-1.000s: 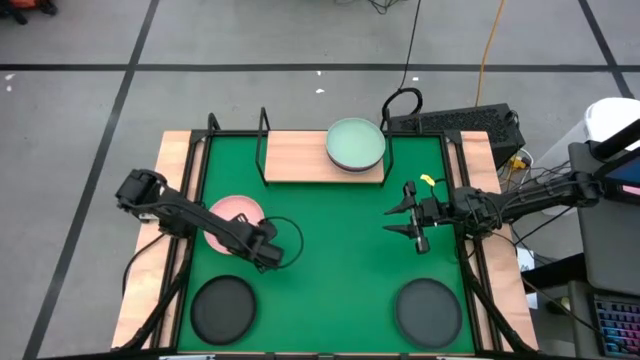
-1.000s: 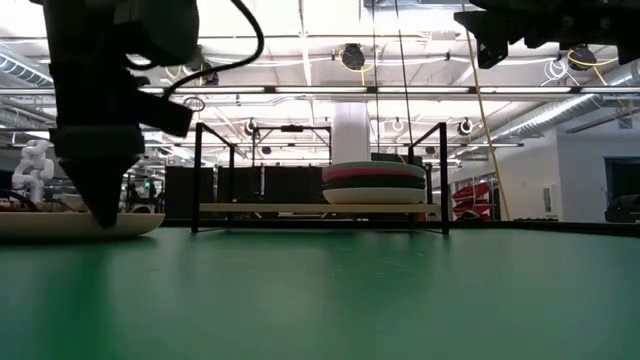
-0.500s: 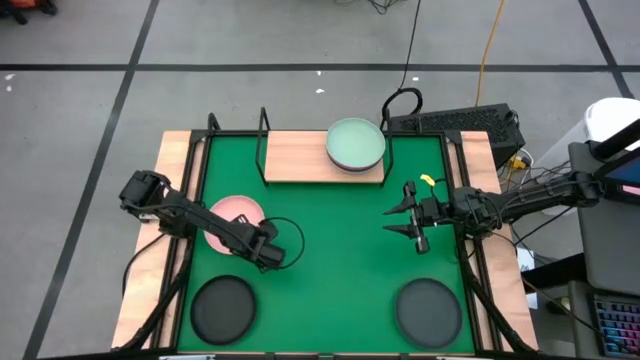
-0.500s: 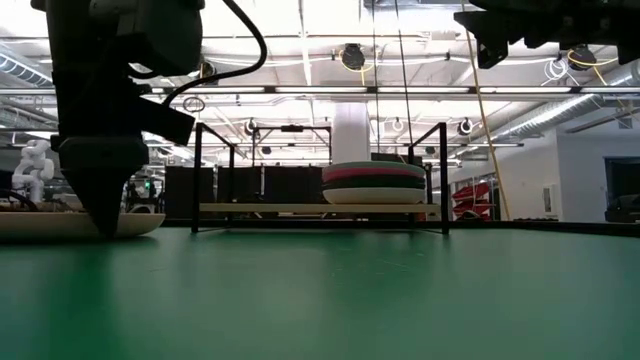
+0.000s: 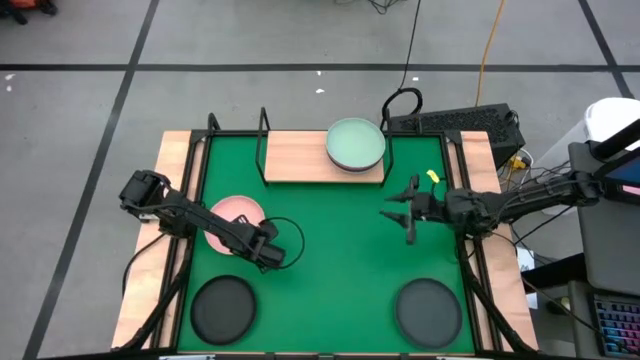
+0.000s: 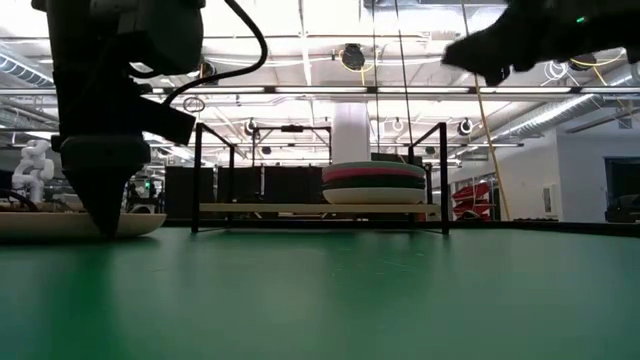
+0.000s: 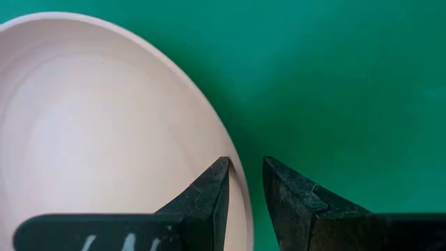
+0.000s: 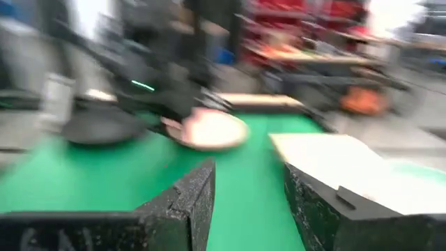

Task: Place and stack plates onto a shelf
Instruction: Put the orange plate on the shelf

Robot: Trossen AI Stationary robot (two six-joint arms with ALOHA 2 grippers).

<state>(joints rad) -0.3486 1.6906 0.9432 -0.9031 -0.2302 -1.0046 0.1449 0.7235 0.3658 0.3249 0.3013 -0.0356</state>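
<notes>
You had one pale pink plate [image 5: 234, 219] and two dark plates [image 5: 223, 308] loose on the table [image 5: 330, 250]. One stack [image 5: 355, 145] sat on the shelf [image 5: 300, 157] — mint green on top, layers hard to count. The left pincer [image 7: 245, 183] straddled the pink rim, jaws narrow, one finger inside. The right pincer [image 5: 399, 213] hovered mid-table, fingers apart, holding nothing.

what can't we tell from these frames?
- Stack on the shelf: high view shows only the mint plate; plates beneath are covered.
- Left pincer at the pink plate rim: contact unclear, fingers crop the rim.
- Right wrist view: motion-blurred.
- Right pincer: still sharp there.
</notes>
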